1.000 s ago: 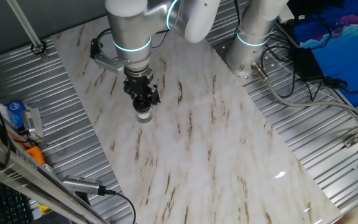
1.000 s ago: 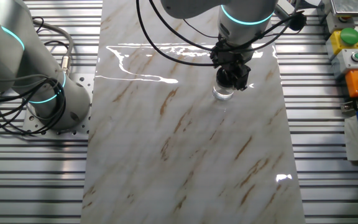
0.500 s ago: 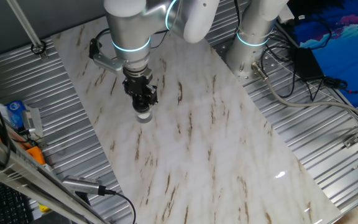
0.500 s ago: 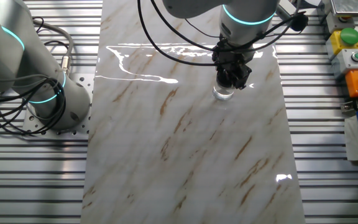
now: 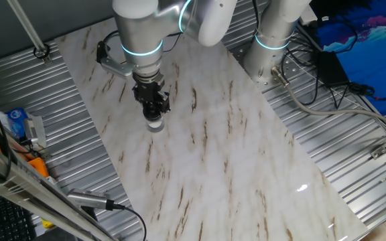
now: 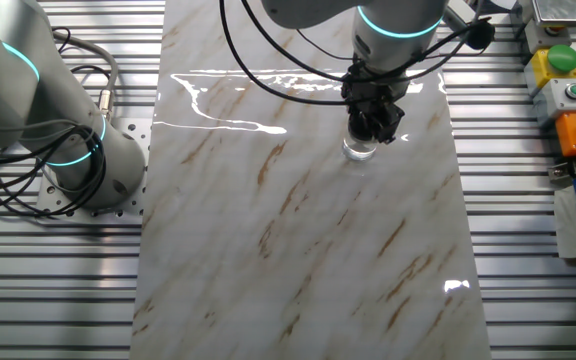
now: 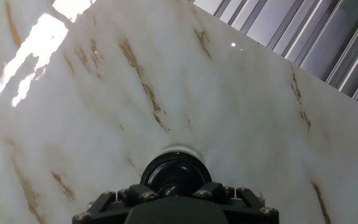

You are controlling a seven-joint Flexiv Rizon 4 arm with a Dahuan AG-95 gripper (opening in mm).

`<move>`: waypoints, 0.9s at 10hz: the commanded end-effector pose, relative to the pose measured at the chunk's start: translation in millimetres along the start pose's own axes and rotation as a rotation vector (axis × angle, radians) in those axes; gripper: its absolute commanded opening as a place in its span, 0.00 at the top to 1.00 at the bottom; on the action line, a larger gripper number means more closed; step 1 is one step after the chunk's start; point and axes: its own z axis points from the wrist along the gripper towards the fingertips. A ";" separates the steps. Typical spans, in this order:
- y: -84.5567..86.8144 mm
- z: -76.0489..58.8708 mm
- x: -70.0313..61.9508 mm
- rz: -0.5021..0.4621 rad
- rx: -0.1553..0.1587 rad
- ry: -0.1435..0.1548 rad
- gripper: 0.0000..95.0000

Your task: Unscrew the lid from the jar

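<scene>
The jar (image 5: pixel 155 125) is a tiny clear cylinder standing upright on the marble tabletop (image 5: pixel 233 154); it also shows in the other fixed view (image 6: pixel 358 151). My gripper (image 5: pixel 154 112) stands straight down over it, its black fingers closed round the top of the jar (image 6: pixel 373 127). In the hand view the round black lid (image 7: pixel 176 169) sits directly between the finger bases, with the whitish rim of the jar (image 7: pixel 176 150) just beyond it. The fingertips themselves are hidden under the hand (image 7: pixel 176 186).
A second robot arm's base (image 6: pixel 73 150) with cables stands off the tabletop's edge. A control box with a green button (image 6: pixel 563 60) and an orange part (image 6: pixel 574 132) lie beside the table. A blue packet (image 5: pixel 17 120) lies on the ribbed metal surround.
The gripper closed a little on the jar between one second and half a second ago. Since then nothing has visibly moved.
</scene>
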 end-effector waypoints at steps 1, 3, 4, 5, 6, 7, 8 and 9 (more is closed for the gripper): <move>0.3 0.2 -0.2 -0.021 0.003 0.002 1.00; 0.2 -0.3 0.7 -0.091 0.008 0.006 1.00; 0.0 -0.6 1.0 -0.110 0.008 0.007 1.00; 0.1 -0.6 1.1 -0.126 0.008 0.007 1.00; 0.2 -0.6 1.2 -0.147 0.008 0.007 1.00; 0.2 -0.6 1.3 -0.169 0.008 0.008 1.00; 0.2 -0.9 1.8 -0.198 0.010 0.010 1.00; 0.0 -1.1 2.1 -0.221 0.010 0.010 1.00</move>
